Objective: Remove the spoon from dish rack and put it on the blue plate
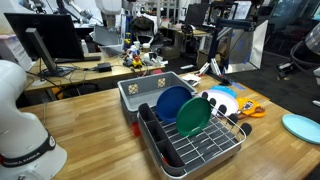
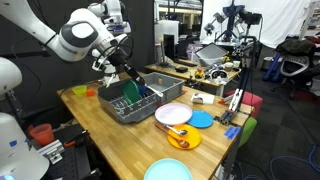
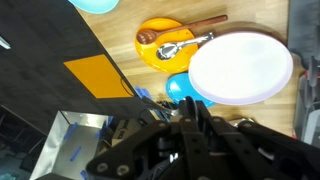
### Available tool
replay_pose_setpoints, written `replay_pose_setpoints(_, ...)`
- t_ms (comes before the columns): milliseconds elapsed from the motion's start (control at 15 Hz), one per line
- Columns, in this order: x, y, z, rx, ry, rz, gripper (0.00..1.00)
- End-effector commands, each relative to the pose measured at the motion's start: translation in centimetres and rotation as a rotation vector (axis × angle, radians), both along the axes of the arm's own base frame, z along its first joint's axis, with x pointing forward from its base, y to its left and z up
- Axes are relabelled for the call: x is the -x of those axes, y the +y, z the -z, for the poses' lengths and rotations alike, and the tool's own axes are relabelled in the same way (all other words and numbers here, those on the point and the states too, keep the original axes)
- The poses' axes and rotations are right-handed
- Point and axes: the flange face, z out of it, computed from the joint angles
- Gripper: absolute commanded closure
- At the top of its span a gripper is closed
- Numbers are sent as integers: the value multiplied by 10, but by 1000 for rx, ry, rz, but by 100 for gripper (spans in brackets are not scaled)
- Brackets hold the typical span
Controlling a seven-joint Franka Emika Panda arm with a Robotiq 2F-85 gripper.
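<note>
The dish rack point(image 1: 196, 148) is a silver wire rack on a black base at the front of the wooden table; it also shows in an exterior view point(image 2: 133, 108). A royal-blue plate point(image 1: 170, 101) and a green plate point(image 1: 192, 116) stand in it. I cannot make out a spoon in the rack. The pale blue plate point(image 1: 301, 127) lies flat near the table edge, also in an exterior view point(image 2: 168, 171) and at the top of the wrist view point(image 3: 96, 5). My gripper point(image 2: 127, 78) hangs high in the air, off to the side of the rack. In the wrist view its fingers point(image 3: 190, 128) are almost together, and something thin is between them.
A grey plastic tub point(image 1: 140, 88) sits behind the rack. An orange plate point(image 3: 160, 48) holds a wooden spoon point(image 3: 185, 29) and a metal spoon point(image 3: 186, 44). A white plate point(image 3: 241, 65) and a small blue dish point(image 3: 180, 88) lie beside it. An orange sheet point(image 3: 97, 75) lies nearby.
</note>
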Motion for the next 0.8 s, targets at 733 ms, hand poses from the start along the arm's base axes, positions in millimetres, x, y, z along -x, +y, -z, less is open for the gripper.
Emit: replay_pose_setpoints(733, 34, -50, 58, 206, 264, 411, 92)
